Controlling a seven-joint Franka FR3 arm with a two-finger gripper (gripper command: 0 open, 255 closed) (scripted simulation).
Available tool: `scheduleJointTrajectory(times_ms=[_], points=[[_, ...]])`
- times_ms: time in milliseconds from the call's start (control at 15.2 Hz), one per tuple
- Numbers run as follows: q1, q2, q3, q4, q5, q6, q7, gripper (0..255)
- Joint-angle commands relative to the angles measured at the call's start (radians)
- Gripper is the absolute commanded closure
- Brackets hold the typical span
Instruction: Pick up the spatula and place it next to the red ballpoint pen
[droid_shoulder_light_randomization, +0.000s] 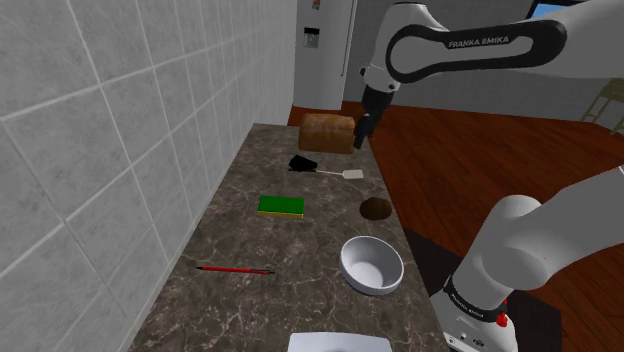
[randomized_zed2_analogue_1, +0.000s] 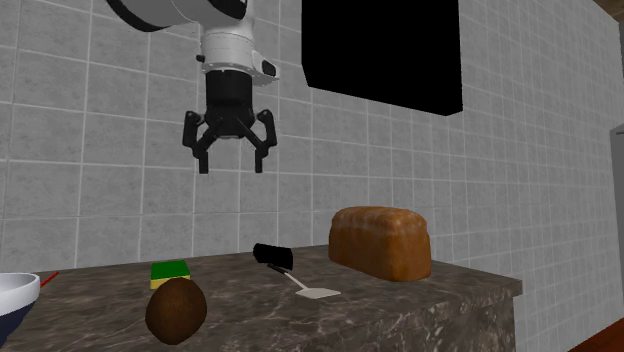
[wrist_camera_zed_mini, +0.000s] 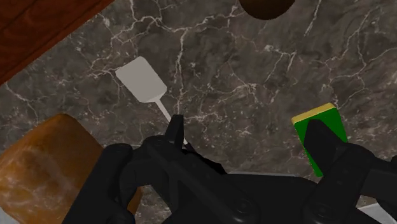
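Second exterior view: gripper (randomized_zed2_analogue_1: 232, 160) hangs well above the counter (randomized_zed2_analogue_1: 240, 305), jaws spread wide, holding nothing. Spatula (randomized_zed2_analogue_1: 297, 277) lies flat between bread loaf (randomized_zed2_analogue_1: 380, 242) and green sponge (randomized_zed2_analogue_1: 170, 270) — descend straight and close across the thin handle, not the blade. Bowl (droid_shoulder_light_randomization: 346, 252) near the red pen (droid_shoulder_light_randomization: 235, 270) — apparently empty.

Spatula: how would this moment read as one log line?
gripper: open, high over counter | spatula: flat on counter, untouched | red pen: on counter
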Motion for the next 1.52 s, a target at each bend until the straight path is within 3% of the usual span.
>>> scheduleJointTrajectory(times_ms=[0, 594, 1056, 1452], points=[[0.008, 0.060, -0.035, 0.004, -0.004, 0.053, -0.082, 0], [0.047, 0.387, -0.151, 0.115, 0.054, 0.239, -0.441, 0], [0.041, 0.673, -0.168, 0.286, 0.160, 0.316, -0.721, 0], [0.036, 0.715, -0.161, 0.266, 0.179, 0.376, -0.736, 0]])
